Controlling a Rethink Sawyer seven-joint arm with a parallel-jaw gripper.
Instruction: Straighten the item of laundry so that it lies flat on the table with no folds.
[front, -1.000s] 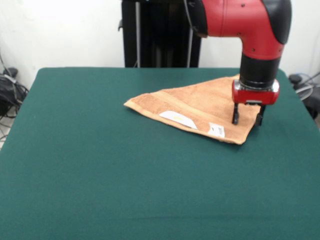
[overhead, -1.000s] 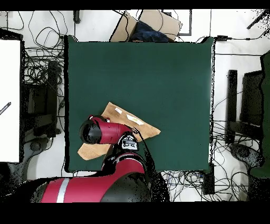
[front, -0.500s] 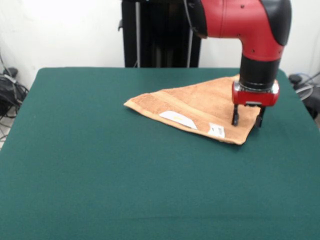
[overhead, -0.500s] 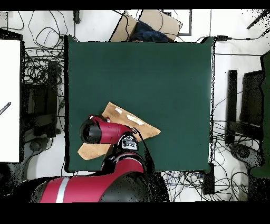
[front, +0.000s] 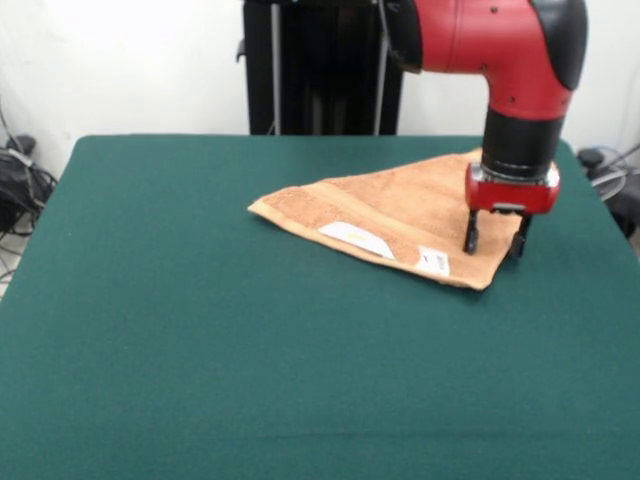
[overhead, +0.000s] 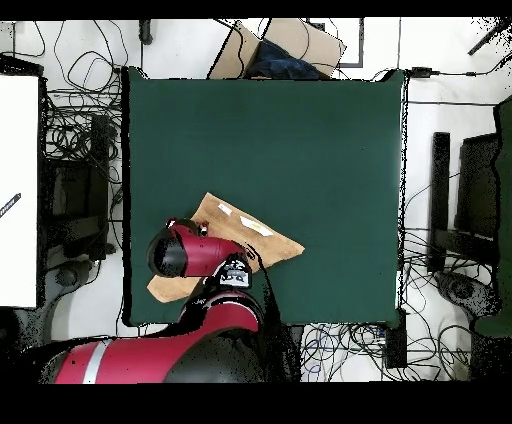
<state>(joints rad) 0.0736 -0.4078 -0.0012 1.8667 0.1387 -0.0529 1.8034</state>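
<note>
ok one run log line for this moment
towel: folded into triangle, tags up | pincer: open, over towel's corner, nothing held | table: towel near one edge | task: not flat yet

I see the table (front: 200, 330) covered in a plain dark green cloth, one even colour with no pattern. On it, the towel (front: 400, 205) reads light brown to tan, with a woven band of the same tan running along its near edge (slightly darker in tone than the field). Two white tags (front: 356, 238) show against the tan. My arm (front: 500, 50) is bright red with black sections at the joints, and the gripper (front: 494, 240) has a red body with black fingers (front: 470, 232). Behind the table I see a black pedestal (front: 310, 70) against a white wall (front: 120, 60).
</note>
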